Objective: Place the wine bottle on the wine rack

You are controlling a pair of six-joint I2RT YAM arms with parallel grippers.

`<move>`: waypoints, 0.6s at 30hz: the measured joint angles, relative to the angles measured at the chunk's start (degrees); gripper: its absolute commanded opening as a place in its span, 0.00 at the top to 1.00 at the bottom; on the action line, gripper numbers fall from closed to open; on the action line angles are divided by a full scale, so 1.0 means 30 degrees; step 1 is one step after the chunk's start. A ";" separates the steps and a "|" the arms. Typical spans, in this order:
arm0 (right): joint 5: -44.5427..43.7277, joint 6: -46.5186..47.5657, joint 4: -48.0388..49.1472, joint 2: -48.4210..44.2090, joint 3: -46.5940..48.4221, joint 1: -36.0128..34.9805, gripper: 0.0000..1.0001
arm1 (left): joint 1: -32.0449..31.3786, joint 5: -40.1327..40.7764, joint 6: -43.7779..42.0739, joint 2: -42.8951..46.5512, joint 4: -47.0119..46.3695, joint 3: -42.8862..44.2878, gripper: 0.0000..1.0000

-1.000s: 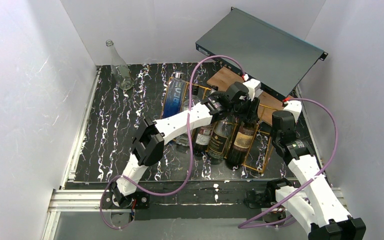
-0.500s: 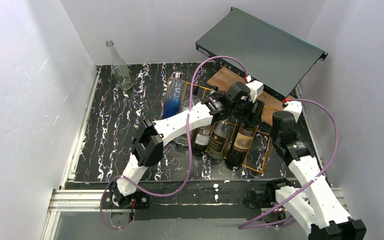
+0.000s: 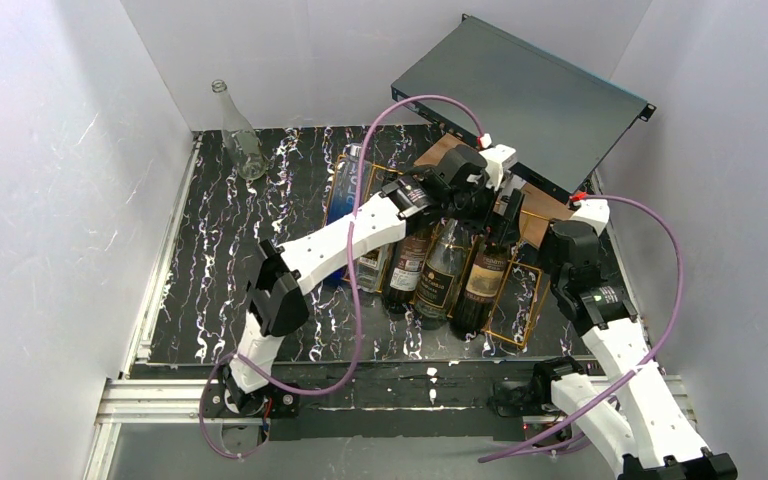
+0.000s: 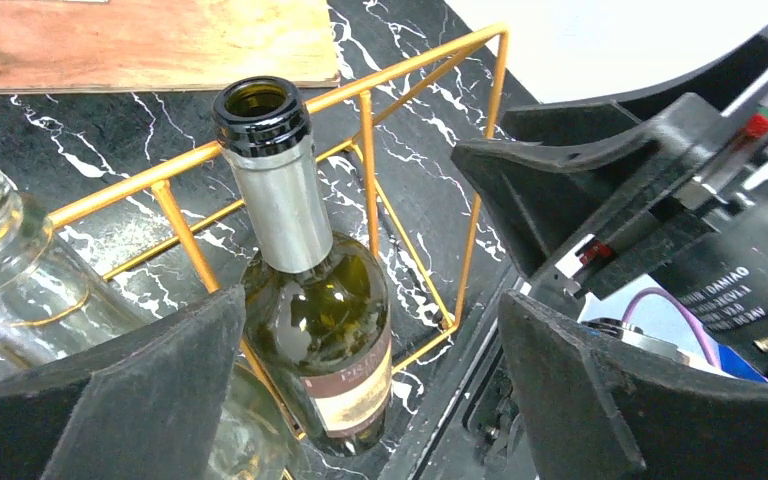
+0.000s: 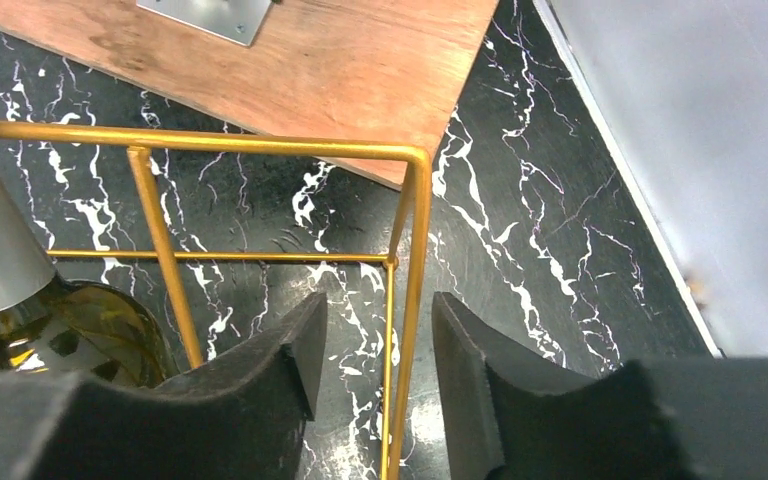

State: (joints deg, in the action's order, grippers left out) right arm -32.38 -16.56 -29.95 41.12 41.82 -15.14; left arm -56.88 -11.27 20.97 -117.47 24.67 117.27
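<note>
- The wine rack (image 5: pixel 210 140) sits on the tabletop (image 5: pixel 520 230); only my wrist views show the finger gaps clearly.
- The wine bottle (image 4: pixel 310 310) rests in the slot next to the rack's empty end slot.
- My left fingers (image 4: pixel 130 400) gape wide either side of the bottle, gripping nothing.
- My right fingers (image 5: pixel 260 380) are part-open astride the rack's corner wire; I cannot tell whether they touch it.

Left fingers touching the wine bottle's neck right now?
Apart. Left wrist view: the left fingers stand wide, rack wire and table showing between each and the bottle neck.
</note>
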 measured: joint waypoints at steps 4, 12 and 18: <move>0.0401 0.0036 -0.0204 -0.0015 0.0546 0.0000 0.29 | 0.0051 -0.0219 0.0066 0.0721 0.0386 0.0029 0.02; 0.2025 0.0357 -0.0554 -0.1333 0.2368 0.0000 0.02 | 0.1260 -0.0474 -0.0758 0.5625 0.1035 -0.2506 0.02; 0.4036 0.0634 -0.0648 -0.1668 0.3475 0.0000 0.02 | 0.4983 0.0073 -0.1501 1.1453 0.2084 -0.4656 0.02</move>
State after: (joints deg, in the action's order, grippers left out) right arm -20.27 -14.66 -31.90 36.12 52.25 -15.14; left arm -41.93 -11.05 16.47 -83.11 30.92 103.31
